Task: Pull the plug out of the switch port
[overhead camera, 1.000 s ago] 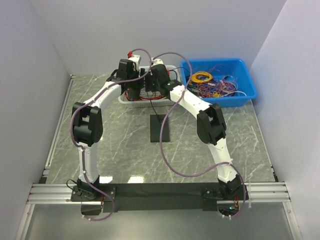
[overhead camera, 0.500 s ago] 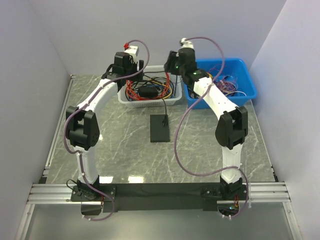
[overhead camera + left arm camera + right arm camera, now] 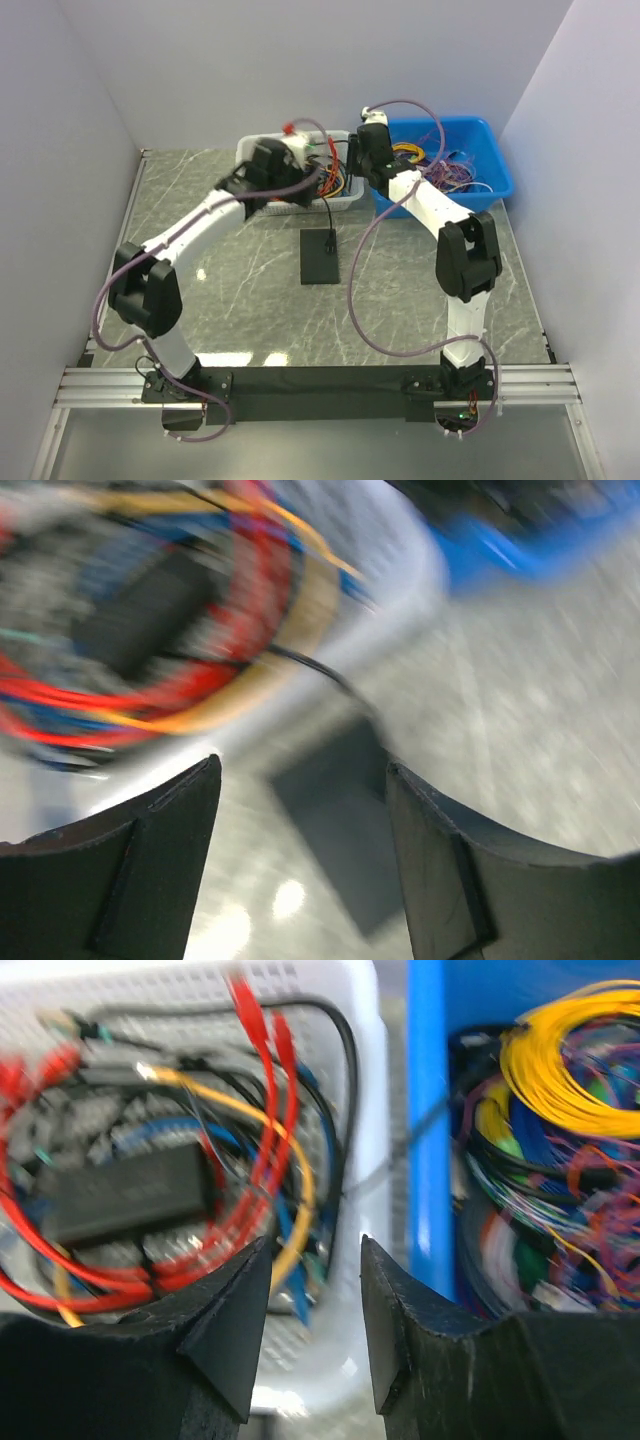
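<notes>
Behind the switch (image 3: 320,256), a white mesh basket (image 3: 348,203) crammed with red, yellow and blue cables. Just right of it, a blue bin (image 3: 497,186) of loose wires. Flat on the marble desk (image 3: 230,290), the switch, plug (image 3: 328,238) at its far end, black cord (image 3: 325,215) running up into the basket. Over the basket's near rim, left end effector (image 3: 300,770), spread wide, empty. Above the gap between basket and bin, right end effector (image 3: 315,1245), aimed downward, slightly parted, gripping nothing.
</notes>
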Controlling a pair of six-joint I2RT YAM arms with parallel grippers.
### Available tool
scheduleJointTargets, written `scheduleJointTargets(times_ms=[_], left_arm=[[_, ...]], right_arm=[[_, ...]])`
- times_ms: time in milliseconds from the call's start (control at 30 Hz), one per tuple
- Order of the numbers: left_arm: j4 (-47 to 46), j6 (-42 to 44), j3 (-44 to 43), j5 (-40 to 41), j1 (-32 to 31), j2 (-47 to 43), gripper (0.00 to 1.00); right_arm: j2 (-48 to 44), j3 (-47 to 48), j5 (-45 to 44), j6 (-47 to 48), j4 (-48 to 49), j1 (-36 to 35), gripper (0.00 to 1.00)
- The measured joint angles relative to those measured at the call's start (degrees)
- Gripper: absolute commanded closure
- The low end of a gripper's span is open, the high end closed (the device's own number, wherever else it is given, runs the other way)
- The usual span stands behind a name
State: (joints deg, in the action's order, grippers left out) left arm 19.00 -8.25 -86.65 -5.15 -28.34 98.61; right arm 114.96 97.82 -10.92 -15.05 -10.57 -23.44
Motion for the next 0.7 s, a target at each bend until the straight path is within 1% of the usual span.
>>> scheduleJointTargets(times_ms=[100, 167, 233, 467, 567, 700], left_arm=[[0.0, -1.2, 4.7, 0.1, -7.0, -1.6, 0.25], [-0.4, -2.3, 6.3, 0.3, -10.5, -1.5, 0.24], [-0.6, -3.7, 7.1, 1.0, -12.5, -0.8, 0.25], [-0.9, -7.2, 4.0, 7.7, -12.4, 8.2, 0.26], [-1.3, -7.6, 4.0, 9.6, -12.4, 10.6, 0.28], [-2.2, -7.6, 2.2, 10.4, -12.9, 13.8, 0.37]], right_arm=[[-2.0, -2.3, -0.7, 3.0, -0.5, 0.0, 0.52], [-2.6, -2.3, -1.2, 4.3, -0.2, 0.1, 0.52], [-3.3, -2.4, -1.8, 5.0, -0.1, 0.1, 0.53], [-9.8, -10.1, -2.7, 5.6, 3.4, 0.2, 0.53], [-10.8, -11.0, -2.5, 5.5, 4.8, 0.5, 0.53], [-10.5, -10.6, -0.9, 5.6, 5.9, 1.4, 0.53]])
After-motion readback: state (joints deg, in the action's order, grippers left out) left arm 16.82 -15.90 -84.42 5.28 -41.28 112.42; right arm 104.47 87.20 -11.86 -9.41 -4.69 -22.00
